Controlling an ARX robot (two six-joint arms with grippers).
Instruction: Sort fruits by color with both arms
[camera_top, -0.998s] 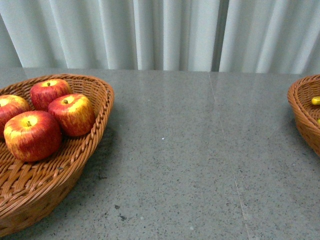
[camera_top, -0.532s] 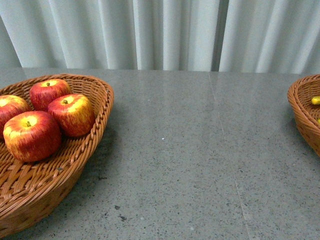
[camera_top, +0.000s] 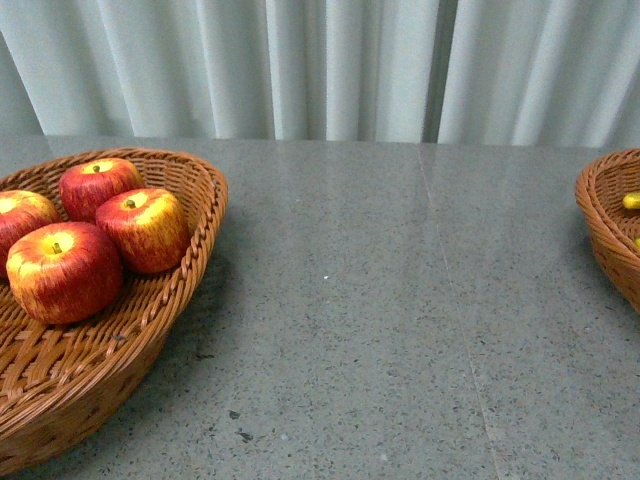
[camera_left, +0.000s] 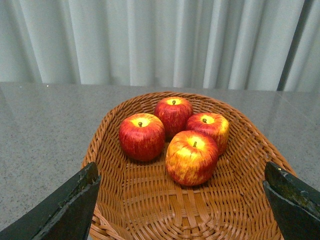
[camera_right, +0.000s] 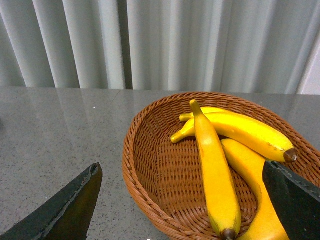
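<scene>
- Apples (camera_left: 172, 135): we count 4, clustered in the left basket (camera_left: 150, 200); bananas (camera_right: 220, 165) lie in the right basket (camera_right: 150, 185); desk (camera_top: 400, 300) between.
- Left gripper (camera_left: 182, 200) and right gripper (camera_right: 182, 200): fingers wide apart, holding nothing.
- We judge the glossy fruit light, rigid, slippery; grip apples across the widest part, bananas mid-length.

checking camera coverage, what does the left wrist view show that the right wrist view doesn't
Only the left wrist view shows four apples in a wicker basket, framed by the left gripper with its fingers spread wide and holding nothing.

Only the right wrist view shows bananas lying in another basket, between the right gripper's open fingers. I count four, though they overlap.

Both show the grey speckled table and the pale curtain behind it.
</scene>
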